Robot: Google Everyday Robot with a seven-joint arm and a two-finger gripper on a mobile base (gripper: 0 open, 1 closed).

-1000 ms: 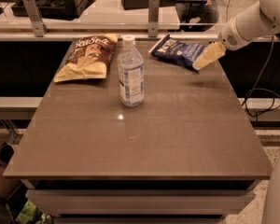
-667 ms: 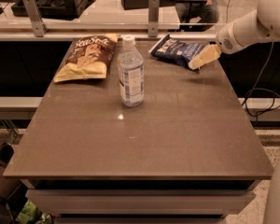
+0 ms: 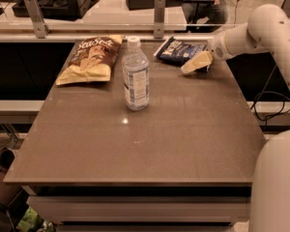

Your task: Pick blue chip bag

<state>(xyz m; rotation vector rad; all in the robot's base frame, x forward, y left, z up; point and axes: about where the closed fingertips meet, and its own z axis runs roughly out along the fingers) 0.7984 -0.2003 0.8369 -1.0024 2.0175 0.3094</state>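
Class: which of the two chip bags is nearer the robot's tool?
The small blue chip bag; the tool is right at its edge. The larger brown-and-yellow bag lies farther off, beyond the water bottle.

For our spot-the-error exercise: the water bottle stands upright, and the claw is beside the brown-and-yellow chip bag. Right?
No. The camera view shows the claw at the right edge of the blue chip bag, not the brown-and-yellow one. The water bottle does stand upright.

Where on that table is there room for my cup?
The near half of the table, in front of the water bottle, is bare. The far strip is crowded: brown chip bag, bottle, then the blue chip bag with the claw at its near right corner.
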